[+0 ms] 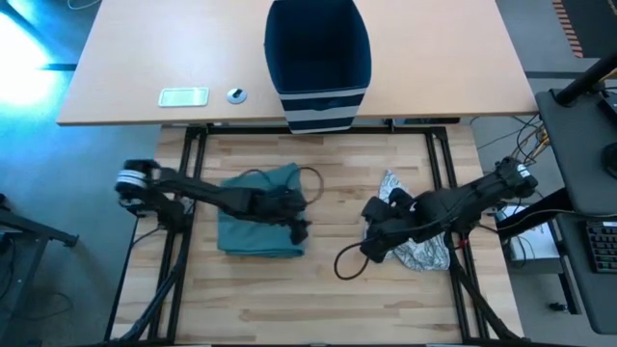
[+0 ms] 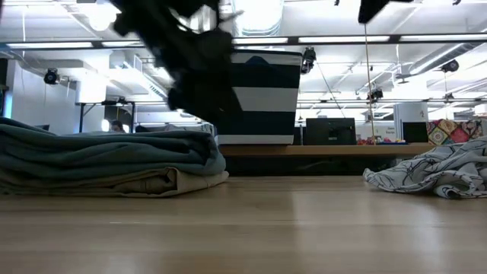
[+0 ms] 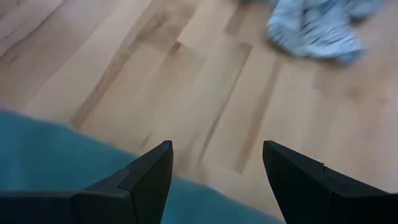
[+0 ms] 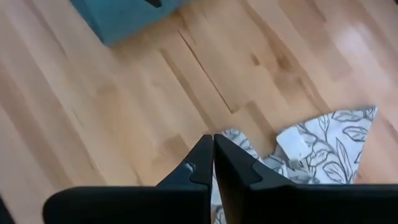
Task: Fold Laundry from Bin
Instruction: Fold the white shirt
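Note:
A folded stack of laundry lies left of centre on the wooden table: a teal-green garment [image 1: 258, 224] on top and a beige one [image 2: 156, 183] beneath it. A white cloth with a grey leaf print [image 1: 424, 246] lies crumpled at the right. The navy striped bin [image 1: 318, 58] stands on the far desk. My left gripper [image 3: 214, 149] hovers open above the teal stack's right edge [image 1: 301, 227], touching nothing. My right gripper [image 4: 213, 142] is shut with nothing between its fingers. It hangs high above the table, beside the printed cloth [image 4: 317, 152].
A flat white device [image 1: 183, 96] and a small round object [image 1: 236, 94] lie on the far desk, left of the bin. A dark cable loops over the table near my right arm [image 1: 342, 262]. Bare wood shows between the two cloths and along the near edge.

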Motion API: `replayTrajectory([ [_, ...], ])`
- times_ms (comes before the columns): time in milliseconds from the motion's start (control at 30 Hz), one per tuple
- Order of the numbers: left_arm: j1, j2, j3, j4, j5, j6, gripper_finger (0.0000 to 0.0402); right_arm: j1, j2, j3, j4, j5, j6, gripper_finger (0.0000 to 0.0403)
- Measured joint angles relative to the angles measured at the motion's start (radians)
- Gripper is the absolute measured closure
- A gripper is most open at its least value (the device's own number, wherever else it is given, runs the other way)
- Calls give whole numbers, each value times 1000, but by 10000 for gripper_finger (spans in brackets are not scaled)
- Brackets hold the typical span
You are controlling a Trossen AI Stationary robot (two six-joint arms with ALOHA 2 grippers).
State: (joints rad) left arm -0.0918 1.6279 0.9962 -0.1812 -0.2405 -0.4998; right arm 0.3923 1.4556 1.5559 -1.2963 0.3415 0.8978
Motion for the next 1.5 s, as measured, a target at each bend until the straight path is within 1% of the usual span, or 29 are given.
replayTrajectory([
  [67, 6, 87, 103, -83, -3, 44, 169, 0, 7, -23, 1, -9, 1, 394],
  [167, 9, 227, 269, -262, -6, 171, 169, 0, 19, -44, 0, -18, 1, 394],
  [233, 13, 321, 345, -374, -8, 243, 169, 0, 25, -55, 0, -48, 5, 394],
  [333, 27, 413, 396, -504, -24, 275, 169, 4, 32, -65, -1, -85, 26, 394],
  [400, 34, 423, 398, -540, -28, 275, 169, 15, 33, -72, -2, -102, 42, 394],
  [500, 35, 394, 351, -555, -32, 273, 169, 39, 32, -90, -2, -106, 72, 394],
  [567, 35, 345, 296, -584, -31, 278, 169, 52, 32, -103, 0, -106, 88, 394],
  [633, 38, 286, 232, -601, -30, 278, 169, 62, 32, -118, -8, -106, 111, 394],
  [767, 56, 139, 99, -593, -31, 269, 169, 57, 32, -181, -32, -121, 211, 393],
  [833, 61, 69, 54, -570, -31, 224, 169, 34, 30, -227, -46, -172, 198, 389],
  [933, 60, -39, 13, -483, -24, 127, 169, -11, 32, -321, -31, -309, 116, 362],
  [1000, 55, -101, -8, -393, 11, 72, 169, -41, 33, -390, 6, -382, 80, 332],
  [1033, 52, -127, -17, -347, 25, 45, 169, -55, 33, -423, 22, -391, 85, 316],
  [1133, 34, -185, -32, -202, 41, -11, 169, -103, 32, -513, 11, -398, 175, 270],
  [1233, 12, -211, -46, -57, 41, -16, 169, -133, 27, -581, 54, -439, 202, 244],
  [1300, -1, -210, -56, -1, 42, -13, 169, -142, 26, -620, 138, -519, 203, 245],
  [1367, -11, -206, -56, 24, 42, -14, 169, -145, 26, -648, 245, -582, 211, 258],
  [1433, -17, -206, -56, 24, 42, -17, 169, -145, 26, -667, 319, -594, 240, 278],
  [1500, -19, -206, -56, 23, 42, -25, 169, -145, 28, -683, 347, -592, 258, 304],
])
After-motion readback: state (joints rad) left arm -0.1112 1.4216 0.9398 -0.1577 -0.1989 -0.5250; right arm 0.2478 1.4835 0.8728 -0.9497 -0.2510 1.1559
